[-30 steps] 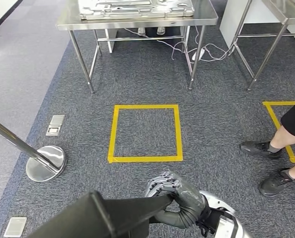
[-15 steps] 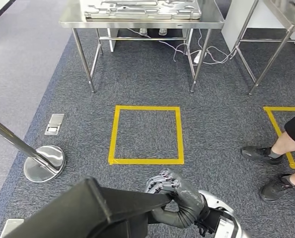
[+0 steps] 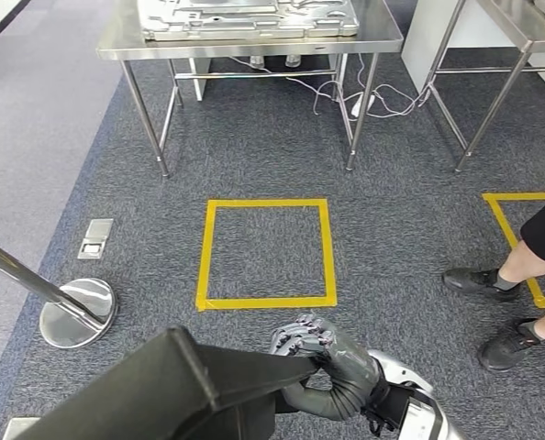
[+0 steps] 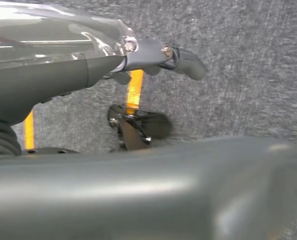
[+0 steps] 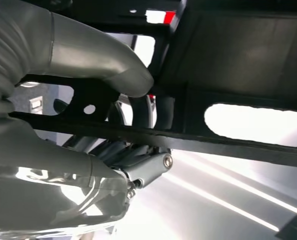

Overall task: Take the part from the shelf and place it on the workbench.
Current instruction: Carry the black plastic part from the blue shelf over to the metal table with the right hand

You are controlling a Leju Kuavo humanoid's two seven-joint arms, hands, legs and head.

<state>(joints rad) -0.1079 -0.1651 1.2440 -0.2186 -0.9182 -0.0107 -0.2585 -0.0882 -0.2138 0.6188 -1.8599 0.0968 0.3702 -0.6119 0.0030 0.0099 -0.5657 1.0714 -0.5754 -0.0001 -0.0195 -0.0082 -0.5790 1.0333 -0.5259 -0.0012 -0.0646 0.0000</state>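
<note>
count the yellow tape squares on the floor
2: a full tape square straight ahead on the carpet, and a second tape square to the right, cut off by the frame and partly hidden by a person's legs.

Dark-fingered hand [image 3: 325,353], silver forearm [image 3: 412,403]
</note>
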